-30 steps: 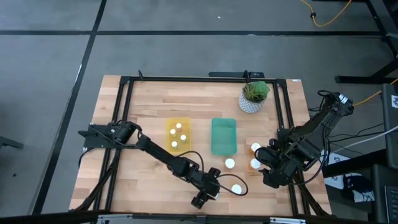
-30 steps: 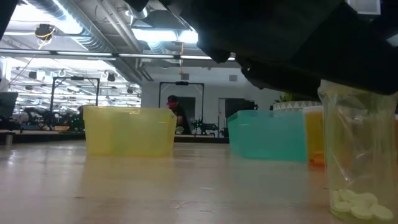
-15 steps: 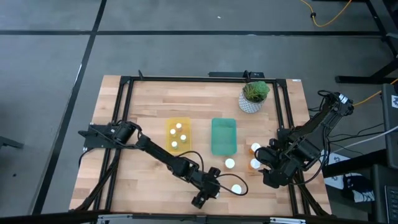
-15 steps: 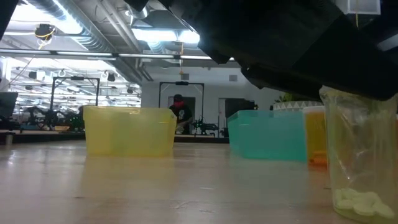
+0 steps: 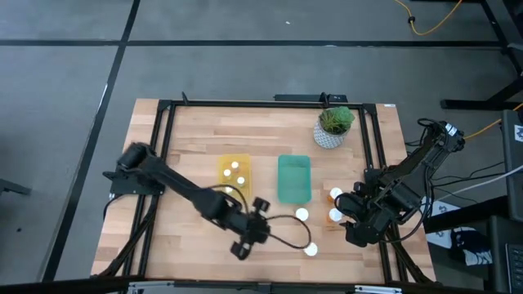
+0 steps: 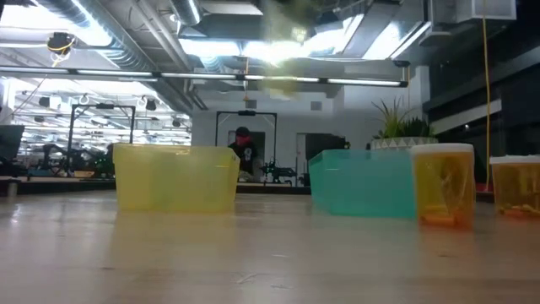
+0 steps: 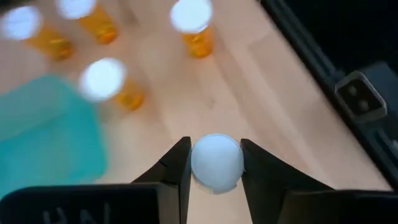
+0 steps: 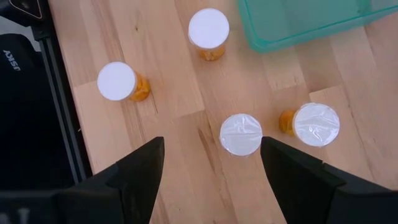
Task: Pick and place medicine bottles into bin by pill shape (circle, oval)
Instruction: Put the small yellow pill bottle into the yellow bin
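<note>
The left claw (image 5: 260,211) is hard to pick out from above, because the dark arm and a cable cover it. In the left wrist view the held bottle (image 7: 216,162) shows only its round white cap. The body is hidden under the cap, so I cannot see the pills. The other bottles past it are blurry. In the low view there is only a yellowish smear near the top, and I cannot tell what it is. One orange bottle (image 6: 515,186) is cut off at the right edge.

A second ago the left arm was low by the near edge and filled the low view, with a clear bottle under it. Now the arm is gone from that view and the claw has moved left and farther from the near edge. The left claw has gone from open to shut tight on the held bottle, which has left the table.

The right claw (image 8: 211,180) has not moved. It hangs wide open and holds nothing, over four bottles with white caps on the right side.

The yellow bin (image 5: 234,190) has four white caps in it. The green bin (image 5: 294,180) sits just right of it.
</note>
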`<state>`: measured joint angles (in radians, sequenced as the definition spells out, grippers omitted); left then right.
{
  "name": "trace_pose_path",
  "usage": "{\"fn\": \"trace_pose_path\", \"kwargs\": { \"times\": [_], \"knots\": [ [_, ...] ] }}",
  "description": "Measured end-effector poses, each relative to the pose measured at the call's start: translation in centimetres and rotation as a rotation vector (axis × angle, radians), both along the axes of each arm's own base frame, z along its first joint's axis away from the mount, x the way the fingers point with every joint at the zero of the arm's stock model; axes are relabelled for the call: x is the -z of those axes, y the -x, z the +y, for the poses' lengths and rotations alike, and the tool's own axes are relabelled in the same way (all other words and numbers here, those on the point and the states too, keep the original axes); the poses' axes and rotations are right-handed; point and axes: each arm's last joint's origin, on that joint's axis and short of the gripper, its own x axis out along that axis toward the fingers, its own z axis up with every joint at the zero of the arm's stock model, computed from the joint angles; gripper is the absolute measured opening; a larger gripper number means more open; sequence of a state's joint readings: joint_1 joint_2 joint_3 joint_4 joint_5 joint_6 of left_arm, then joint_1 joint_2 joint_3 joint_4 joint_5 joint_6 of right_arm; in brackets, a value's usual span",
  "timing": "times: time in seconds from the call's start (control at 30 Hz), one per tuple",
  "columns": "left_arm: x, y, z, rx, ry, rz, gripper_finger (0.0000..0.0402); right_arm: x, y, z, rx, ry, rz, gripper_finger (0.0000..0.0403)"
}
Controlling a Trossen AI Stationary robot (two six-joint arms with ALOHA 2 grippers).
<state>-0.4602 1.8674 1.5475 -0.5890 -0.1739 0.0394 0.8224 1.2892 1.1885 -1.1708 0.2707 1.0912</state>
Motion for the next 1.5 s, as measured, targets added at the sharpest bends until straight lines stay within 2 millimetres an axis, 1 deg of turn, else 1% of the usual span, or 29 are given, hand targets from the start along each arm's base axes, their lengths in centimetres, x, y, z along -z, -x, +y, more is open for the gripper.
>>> {"fn": "trace_pose_path", "kwargs": {
  "times": [0.03, 0.13, 0.2, 0.3, 0.37, 0.47, 0.57, 0.63, 0.77, 0.9, 1.0, 1.23, 1.37, 1.5],
  "knots": [
    [-1.0, 0.7, 0.5, -0.019, -0.017, -0.003, 0.0098, 0.0, 0.0, 0.0, 0.000, 0.000, 0.000, 0.0269],
    [-2.9, 2.3, 2.6, -0.091, -0.044, -0.008, 0.0098, 0.0, 0.0, 0.0, 0.000, 0.000, -0.001, 0.0269],
    [-3.5, 3.3, 4.2, -0.139, -0.028, -0.013, 0.0098, 0.0, 0.0, 0.0, 0.000, 0.001, 0.000, 0.0269],
    [-3.6, 5.1, 6.6, -0.206, -0.005, -0.027, 0.0098, 0.0, 0.0, 0.0, 0.000, 0.001, 0.000, 0.0269],
    [-3.0, 6.1, 8.2, -0.257, 0.017, -0.045, 0.0097, 0.0, 0.0, 0.0, 0.000, 0.001, 0.000, 0.0269],
    [-1.6, 7.5, 10.2, -0.318, 0.060, -0.101, 0.0097, 0.0, 0.0, 0.0, 0.000, 0.001, 0.000, 0.0269],
    [-0.2, 8.6, 11.3, -0.351, 0.096, -0.173, 0.0097, 0.0, 0.0, 0.0, 0.000, 0.001, 0.000, 0.0269],
    [1.4, 9.1, 12.0, -0.381, 0.112, -0.176, 0.0097, 0.0, 0.0, 0.0, 0.000, 0.001, 0.000, 0.0269],
    [4.2, 9.8, 12.7, -0.447, 0.151, -0.169, 0.0097, 0.0, 0.0, 0.0, 0.000, 0.001, 0.000, 0.0269],
    [6.1, 10.4, 12.6, -0.464, 0.189, -0.186, 0.0097, 0.0, 0.0, 0.0, 0.000, 0.001, 0.001, 0.0269],
    [6.7, 10.7, 12.4, -0.463, 0.205, -0.199, 0.0097, 0.0, 0.0, 0.0, 0.000, 0.001, 0.000, 0.0269],
    [8.1, 11.4, 12.6, -0.519, 0.233, -0.166, 0.0097, 0.0, -0.1, -0.1, 0.008, 0.031, -0.029, 0.0269],
    [8.5, 11.6, 12.6, -0.519, 0.258, -0.205, 0.0097, 0.0, -0.1, -0.1, -0.008, 0.038, -0.030, 0.0269],
    [9.0, 11.6, 12.6, -0.544, 0.277, -0.192, 0.0097, 0.0, -0.1, -0.1, -0.008, 0.038, -0.030, 0.0269]
  ]
}}
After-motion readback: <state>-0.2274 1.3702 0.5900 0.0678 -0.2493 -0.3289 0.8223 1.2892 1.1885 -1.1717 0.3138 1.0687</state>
